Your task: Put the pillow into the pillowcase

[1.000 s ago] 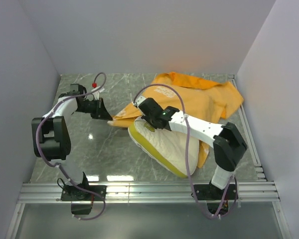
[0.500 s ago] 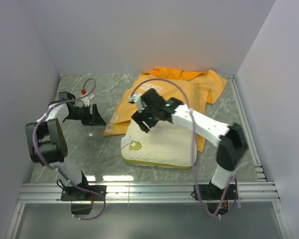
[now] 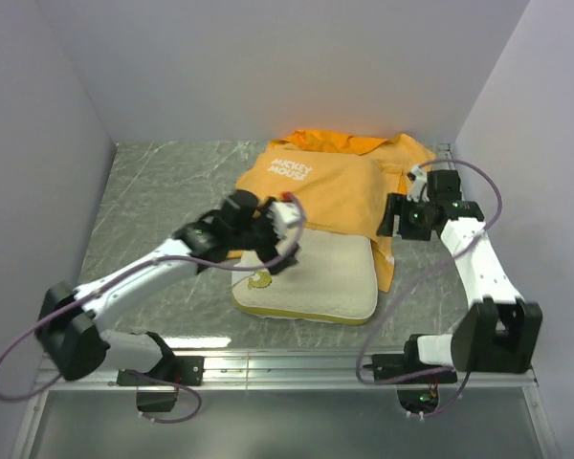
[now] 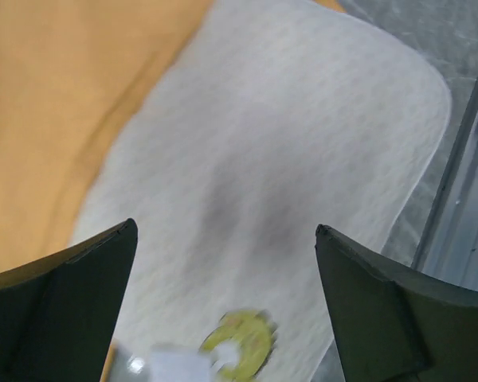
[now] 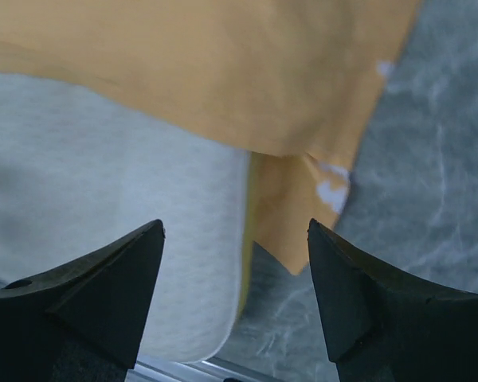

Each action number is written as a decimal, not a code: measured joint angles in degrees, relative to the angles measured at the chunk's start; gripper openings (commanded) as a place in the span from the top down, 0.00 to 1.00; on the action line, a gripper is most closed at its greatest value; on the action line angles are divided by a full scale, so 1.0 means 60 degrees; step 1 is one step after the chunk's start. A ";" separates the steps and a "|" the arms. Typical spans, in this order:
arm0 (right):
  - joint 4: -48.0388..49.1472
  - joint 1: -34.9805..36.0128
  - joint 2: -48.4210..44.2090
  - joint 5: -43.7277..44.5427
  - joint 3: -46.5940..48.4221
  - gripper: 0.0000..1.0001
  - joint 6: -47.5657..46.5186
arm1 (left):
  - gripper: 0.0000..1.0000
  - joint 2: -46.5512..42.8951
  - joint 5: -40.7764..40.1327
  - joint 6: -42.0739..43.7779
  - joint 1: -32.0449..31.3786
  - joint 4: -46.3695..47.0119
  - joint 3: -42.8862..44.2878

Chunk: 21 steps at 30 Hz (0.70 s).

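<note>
Moved since earlier, left gripper (image 4: 225, 227) was held over the pillow (image 3: 330, 277), right gripper (image 5: 235, 225) near the tabletop (image 3: 153, 191) right edge; both were released.

The pillowcase (image 3: 325, 182) hides the pillow (image 3: 330, 277) along its 12 o'clock edge. The left gripper (image 3: 282, 234) is blurred in the top view.

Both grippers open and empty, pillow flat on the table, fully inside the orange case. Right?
No: not fully inside. The top view shows most of the pillow bare, with the pillowcase covering only its far edge. The rest stands: left gripper and right gripper open and empty, pillow flat on the table.
</note>
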 measured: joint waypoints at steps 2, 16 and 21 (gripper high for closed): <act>-0.0131 -0.0871 0.0969 0.0084 -0.0342 0.23 0.0047 | 0.01 0.0965 -0.0911 -0.0619 -0.1290 0.0186 0.0423; 0.0127 -0.1818 0.3687 -0.0860 -0.1468 0.30 -0.0051 | 0.01 0.7479 -0.4291 -0.4801 -0.3377 0.0142 0.6196; -0.0007 -0.1810 0.4459 -0.1177 -0.1075 0.69 -0.0007 | 0.24 0.9103 -0.4772 -0.5676 -0.3220 -0.0372 0.7180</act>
